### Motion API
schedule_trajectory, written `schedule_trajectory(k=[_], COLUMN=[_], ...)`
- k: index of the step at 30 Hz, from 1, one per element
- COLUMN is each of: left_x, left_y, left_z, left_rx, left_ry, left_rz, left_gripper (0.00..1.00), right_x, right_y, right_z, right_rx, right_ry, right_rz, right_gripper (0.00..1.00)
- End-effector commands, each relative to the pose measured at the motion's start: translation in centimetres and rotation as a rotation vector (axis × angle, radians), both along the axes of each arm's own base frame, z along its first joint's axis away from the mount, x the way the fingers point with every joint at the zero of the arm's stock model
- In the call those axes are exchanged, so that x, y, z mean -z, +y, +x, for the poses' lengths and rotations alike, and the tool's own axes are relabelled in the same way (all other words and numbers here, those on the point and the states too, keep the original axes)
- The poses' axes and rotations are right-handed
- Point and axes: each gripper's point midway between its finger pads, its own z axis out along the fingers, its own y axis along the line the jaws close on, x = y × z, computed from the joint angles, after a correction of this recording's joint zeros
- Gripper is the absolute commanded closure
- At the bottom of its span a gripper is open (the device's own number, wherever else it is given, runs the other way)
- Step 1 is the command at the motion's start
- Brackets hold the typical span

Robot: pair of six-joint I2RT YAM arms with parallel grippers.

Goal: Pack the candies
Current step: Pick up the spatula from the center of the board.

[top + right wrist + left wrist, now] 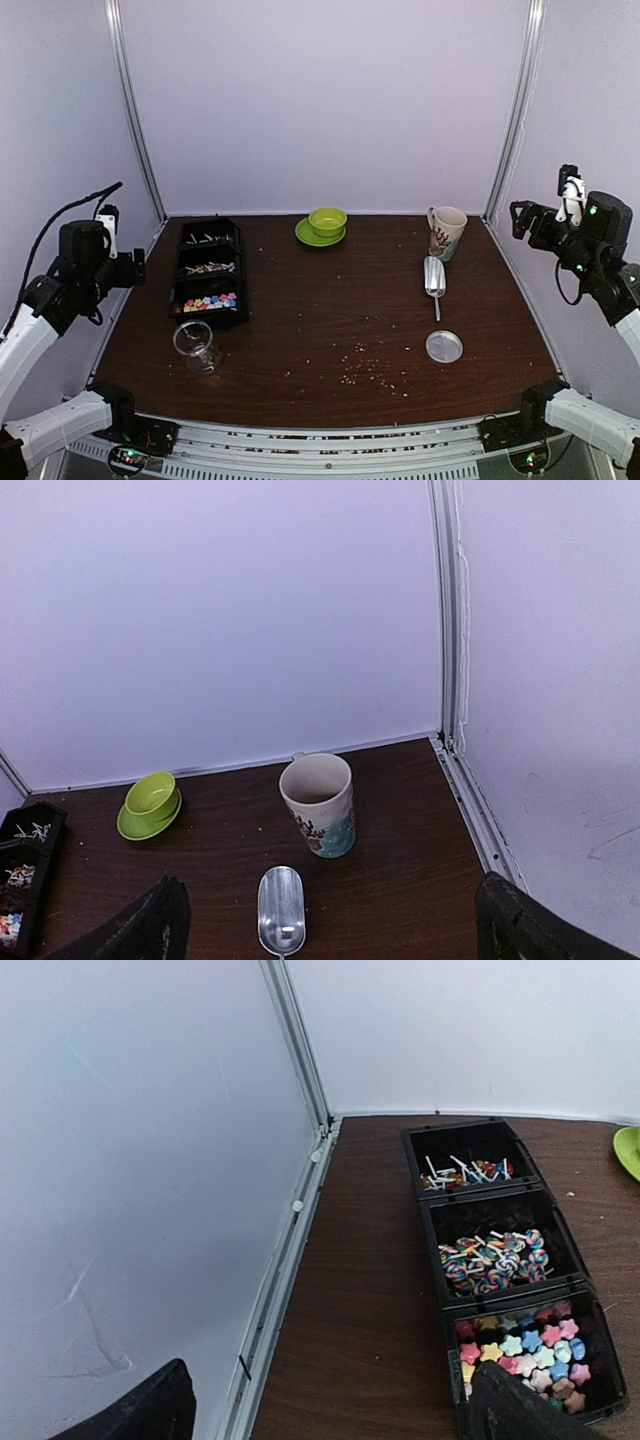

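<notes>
The candies [210, 301] are small pastel star-shaped sweets filling the near compartment of a black three-part tray [243, 270] at the table's left. The left wrist view shows the candies [530, 1350] in pink, blue, yellow and green, with the tray [432, 1228] running away from me. My left gripper [133, 270] hangs open in the air left of the tray; in its own view the left gripper [330, 1420] has nothing between its fingers. My right gripper [522, 215] is raised at the far right, open and empty; the right wrist view shows the right gripper [335, 935] above the table.
Swirled lollipops [495, 1258] fill the tray's middle compartment, more sticks [465, 1172] the far one. A glass jar [197, 347] stands in front of the tray. A green bowl on a saucer [326, 224], a mug [318, 802], a metal scoop [281, 910], a round lid [444, 346] and crumbs [365, 370] share the table.
</notes>
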Motion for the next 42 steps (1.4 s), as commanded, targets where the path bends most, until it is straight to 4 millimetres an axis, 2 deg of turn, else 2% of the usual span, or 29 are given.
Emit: schedule_trajectory(k=[1,5,8,11,17,23,28,31,37,42], left_x=[-3.4,-4.5,-4.8,-4.7,-2.6,-0.3,0.9,1.8,2.7,2.7], left_y=[-1.5,-1.6,-1.7,-1.4,-1.2,-1.4,-3.5,-3.8,-4.1,-4.0], left_z=[0.7,0.4,0.1,0.2,1.1,2.1,2.5,2.6,3.0,2.9], left_rx=[0.091,0.124,0.129,0.107,0.068,0.032,0.148,0.169,0.167,0.163], left_ry=[-0.13,-0.159,-0.171,-0.168,-0.012,0.044,0.075,0.097,0.142,0.142], left_rz=[-0.106,-0.116,-0.147,-0.161,-0.146,-0.204,-0.233,-0.235,-0.24,-0.24], left_gripper=[0.02,0.02,0.02,0.02,0.02,0.02,0.02,0.02,0.02,0.02], right_x=[-1.3,-1.5,-0.7,0.2,3.4,6.7,9.8,11.0,13.4,16.4], right_y=[0.5,0.1,-0.1,1.1,1.6,1.8,2.8,3.1,5.1,7.4], right_z=[0.5,1.3,1.6,2.3,4.2,5.3,6.1,6.7,8.7,10.2], right_rx=[-0.039,-0.016,0.021,-0.04,-0.044,0.016,0.034,0.057,0.038,-0.015], right_ry=[-0.002,0.012,0.045,0.064,0.184,0.313,0.399,0.428,0.497,0.556], right_rz=[0.063,0.105,0.213,0.27,0.3,0.191,0.121,0.064,0.033,0.063], right_gripper=[0.01,0.0,0.0,0.0,0.0,0.0,0.0,0.02,0.05,0.17])
